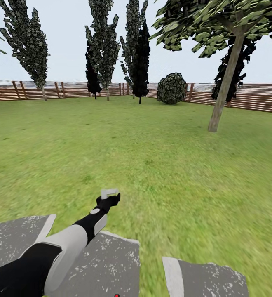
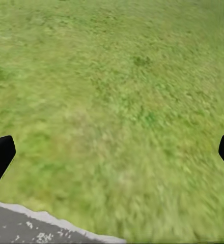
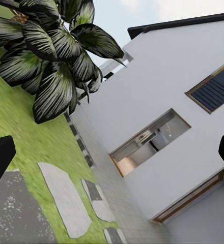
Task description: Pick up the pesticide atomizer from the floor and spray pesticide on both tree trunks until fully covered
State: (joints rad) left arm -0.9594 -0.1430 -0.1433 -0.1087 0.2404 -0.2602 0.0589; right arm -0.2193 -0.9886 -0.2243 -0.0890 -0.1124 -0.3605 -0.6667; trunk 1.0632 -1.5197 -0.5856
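In the head view, a wide green lawn [image 1: 152, 156] stretches to a brown horizontal-slat wooden fence [image 1: 251, 99], with narrow dark cypress-like trees [image 1: 136, 49] and a round dark-green shrub [image 1: 171, 88] ranged along it. One of the task's trees stands at the right of the lawn, its straight grey-brown trunk [image 1: 223, 94] leaning slightly and rising into a broad flat-leaved green canopy [image 1: 218, 24]. The robot's left arm [image 1: 70, 243], white and black, reaches forward low over the grass, ending in the left gripper [image 1: 109, 193] with pale tips; from this angle I cannot tell how its jaws stand. Grey speckled stone paving slabs [image 1: 107, 268] lie at the near edge of the grass under the arm. In the left wrist view, blurred green grass lies ahead, with the two black fingers [image 2: 0, 157] of the left gripper at opposite edges of the picture, jaws wide apart and nothing between them, and a corner of a grey slab beside one of them. In the right wrist view, the right gripper's black fingers [image 3: 0, 155] likewise sit at opposite edges, jaws wide apart and empty, facing a white-walled house [image 3: 178, 81] with a recessed window [image 3: 150, 142], a large dark-leaved palm plant [image 3: 51, 56], and a row of grey stepping stones [image 3: 66, 198] set in grass.
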